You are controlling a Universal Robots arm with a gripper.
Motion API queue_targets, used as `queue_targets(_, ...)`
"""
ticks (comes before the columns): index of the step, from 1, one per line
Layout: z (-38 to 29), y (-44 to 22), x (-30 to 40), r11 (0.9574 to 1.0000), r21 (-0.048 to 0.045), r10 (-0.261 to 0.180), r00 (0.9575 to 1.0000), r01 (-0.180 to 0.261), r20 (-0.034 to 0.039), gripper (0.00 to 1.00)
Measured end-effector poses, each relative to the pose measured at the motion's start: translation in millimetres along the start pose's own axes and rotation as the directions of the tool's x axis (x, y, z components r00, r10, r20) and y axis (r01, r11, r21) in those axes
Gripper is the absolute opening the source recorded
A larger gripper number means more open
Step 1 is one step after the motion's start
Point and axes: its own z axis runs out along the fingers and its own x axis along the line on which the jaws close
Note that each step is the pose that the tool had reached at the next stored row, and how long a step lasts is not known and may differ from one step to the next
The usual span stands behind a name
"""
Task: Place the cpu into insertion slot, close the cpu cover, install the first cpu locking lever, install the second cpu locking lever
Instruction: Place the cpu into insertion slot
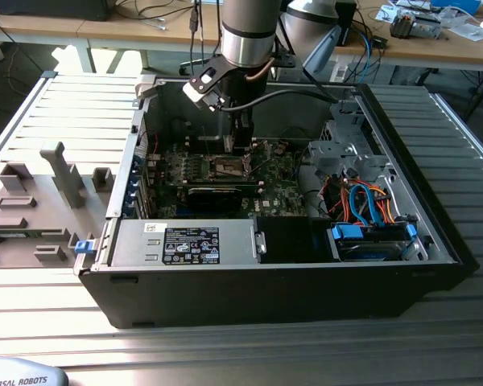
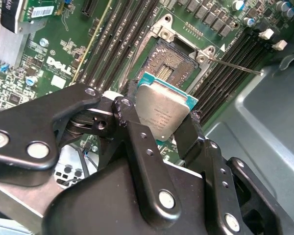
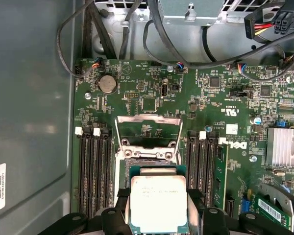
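Black jaws clenched on the cpu (image 2: 161, 110) (image 3: 158, 203) by two opposite edges, dull silver top facing up. Held over the insertion slot (image 2: 174, 66) (image 3: 149, 159), not seated, dark centre partly exposed past the chip. Beyond it, cpu cover (image 3: 148, 128) flipped up and open. Long black memory slots (image 3: 90, 171) either side on the green circuit board (image 3: 137, 78). All inside an open computer case (image 1: 225, 297) lying on the ribbed metal bench (image 1: 72, 104).

Open computer case (image 1: 266, 299) on the worktop (image 1: 72, 104).
Inside, the chip (image 3: 158, 203) sits between the fingers (image 2: 133, 128) above the socket (image 2: 174, 66), with memory slots (image 3: 94, 171) on either side.
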Motion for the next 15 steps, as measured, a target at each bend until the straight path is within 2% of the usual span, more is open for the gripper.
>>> queue_targets(15,4.5,-0.4,-0.1,1.0,0.0,0.0,1.0,0.0,0.0004,0.54)
